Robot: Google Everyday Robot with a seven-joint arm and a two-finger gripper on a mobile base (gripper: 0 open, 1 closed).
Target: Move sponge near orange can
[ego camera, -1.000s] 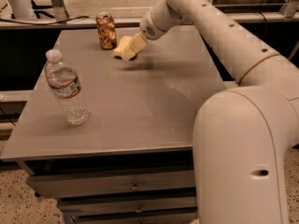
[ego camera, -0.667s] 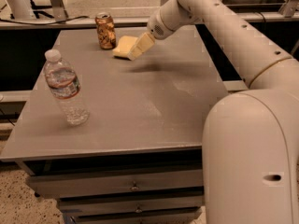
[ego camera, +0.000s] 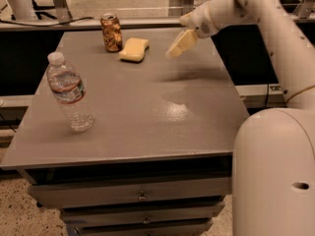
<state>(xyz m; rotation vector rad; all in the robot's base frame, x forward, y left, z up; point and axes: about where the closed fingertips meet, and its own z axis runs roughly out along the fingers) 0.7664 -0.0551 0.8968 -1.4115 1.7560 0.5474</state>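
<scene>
The pale yellow sponge (ego camera: 134, 49) lies flat on the grey table (ego camera: 147, 112) at the far side, just right of the orange can (ego camera: 111, 32), with a small gap between them. The can stands upright near the table's back edge. My gripper (ego camera: 179, 44) hangs above the table to the right of the sponge, clear of it, open and empty. Its shadow falls on the table below it.
A clear plastic water bottle (ego camera: 70, 92) stands upright near the table's left front. The table has drawers (ego camera: 141, 195) under its front edge. My white arm and base (ego camera: 275, 171) fill the right side. A rail runs behind the table.
My gripper has let go of the sponge and pulled back to the right and upward. The sponge stays beside the can.
</scene>
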